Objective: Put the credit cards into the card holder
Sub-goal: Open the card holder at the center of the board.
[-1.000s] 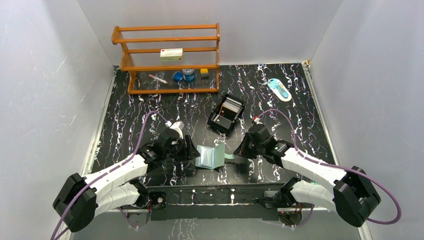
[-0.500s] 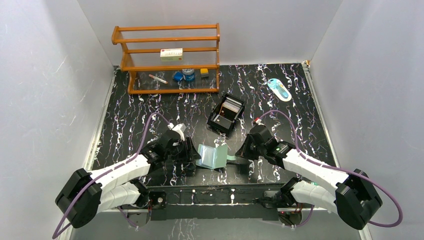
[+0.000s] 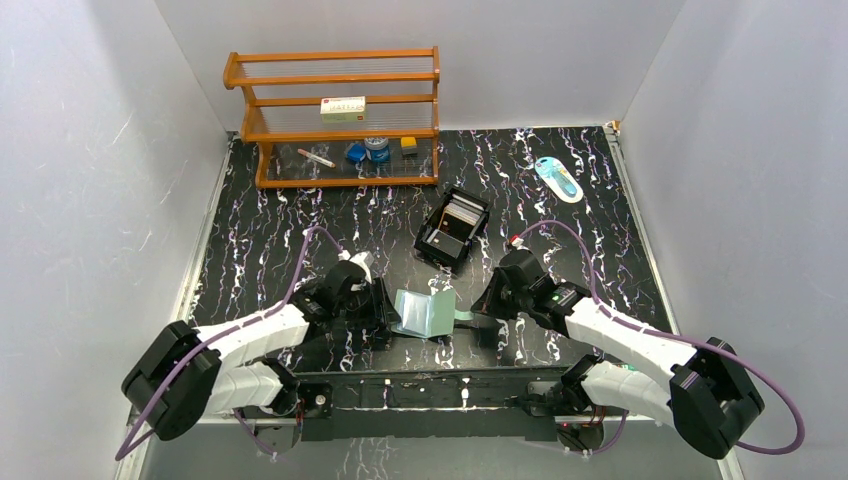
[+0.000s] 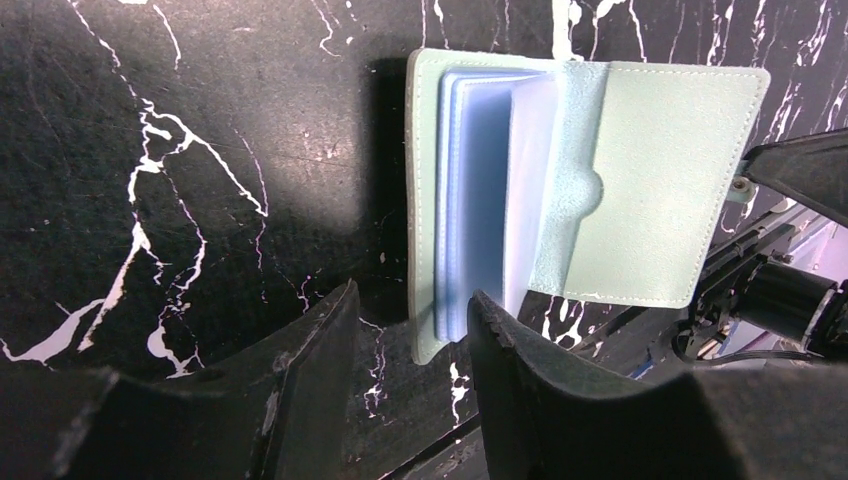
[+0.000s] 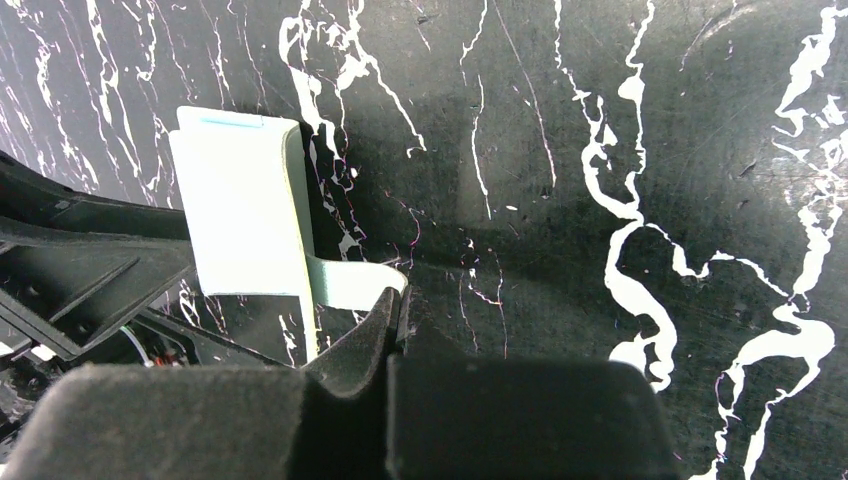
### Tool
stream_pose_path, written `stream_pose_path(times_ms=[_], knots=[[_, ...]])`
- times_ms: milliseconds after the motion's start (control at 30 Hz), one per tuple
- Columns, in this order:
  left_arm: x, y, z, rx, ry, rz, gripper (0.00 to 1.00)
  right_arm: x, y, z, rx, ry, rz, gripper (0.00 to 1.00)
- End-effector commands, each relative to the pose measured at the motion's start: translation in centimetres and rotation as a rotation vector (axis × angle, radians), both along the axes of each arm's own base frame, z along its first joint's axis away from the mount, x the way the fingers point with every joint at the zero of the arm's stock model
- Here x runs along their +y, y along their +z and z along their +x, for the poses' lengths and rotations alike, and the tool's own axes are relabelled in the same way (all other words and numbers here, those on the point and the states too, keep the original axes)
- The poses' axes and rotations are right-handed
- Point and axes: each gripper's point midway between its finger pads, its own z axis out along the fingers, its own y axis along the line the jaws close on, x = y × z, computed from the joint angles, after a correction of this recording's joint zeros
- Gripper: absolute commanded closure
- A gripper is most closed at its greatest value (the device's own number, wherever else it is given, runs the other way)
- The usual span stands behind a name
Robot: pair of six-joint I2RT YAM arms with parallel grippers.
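One teal-green folding card holder (image 3: 424,313) lies open on the black marbled table (image 3: 600,220), between my two arms. My left gripper (image 4: 412,305) has its jaws partly open astride the holder's near edge, though I cannot tell if they touch it. My right gripper (image 5: 397,303) has its jaws closed on the holder's snap tab (image 5: 350,282).

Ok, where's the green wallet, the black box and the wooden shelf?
wallet (image 4: 660,190): left wrist view, on its green cover.
black box (image 3: 470,240): top view, on its right wall.
wooden shelf (image 3: 330,56): top view, on its top rail.
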Motion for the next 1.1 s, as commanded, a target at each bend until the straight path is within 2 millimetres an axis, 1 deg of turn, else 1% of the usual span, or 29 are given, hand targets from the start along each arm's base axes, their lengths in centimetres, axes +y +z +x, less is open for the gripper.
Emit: stream_pose_path(times_ms=[0,300,533,700,767,833,900,967,1000,1067], knots=[[-0.1,0.0,0.2,0.015,-0.002,-0.021,0.58,-0.3,-0.3,0.3,-0.013,-0.003,-0.014,1.0],[-1.7,0.9,0.1,0.043,-0.035,-0.19,0.55,-0.3,-0.6,0.4,-0.008,0.0,-0.021,1.0],[-2.4,0.6,0.5,0.051,-0.057,-0.196,0.54,-0.1,-0.8,0.3,-0.006,0.003,-0.013,1.0],[-3.4,1.7,0.9,0.031,-0.094,-0.233,0.55,0.2,-0.8,0.4,-0.009,0.017,-0.005,0.96],[-3.6,2.1,1.0,0.025,-0.1,-0.24,0.64,0.5,-0.6,0.4,-0.011,0.031,0.005,0.91],[-3.7,2.8,1.2,0.009,-0.112,-0.251,0.76,0.7,-0.2,0.3,-0.004,0.045,0.008,0.83],[-4.0,3.7,1.2,-0.003,-0.125,-0.268,0.87,0.9,1.0,0.4,0.003,0.054,0.001,0.74],[-4.0,4.2,1.3,0.008,-0.117,-0.263,0.96,1.1,2.0,0.4,0.004,0.056,0.014,0.66],[-4.0,4.3,1.2,0.025,-0.11,-0.254,1.0,1.4,2.5,0.3,0.006,0.059,0.033,0.63],[-4.1,4.9,1.4,0.033,-0.115,-0.242,1.0,1.9,3.3,0.1,0.018,0.061,0.072,0.55]])
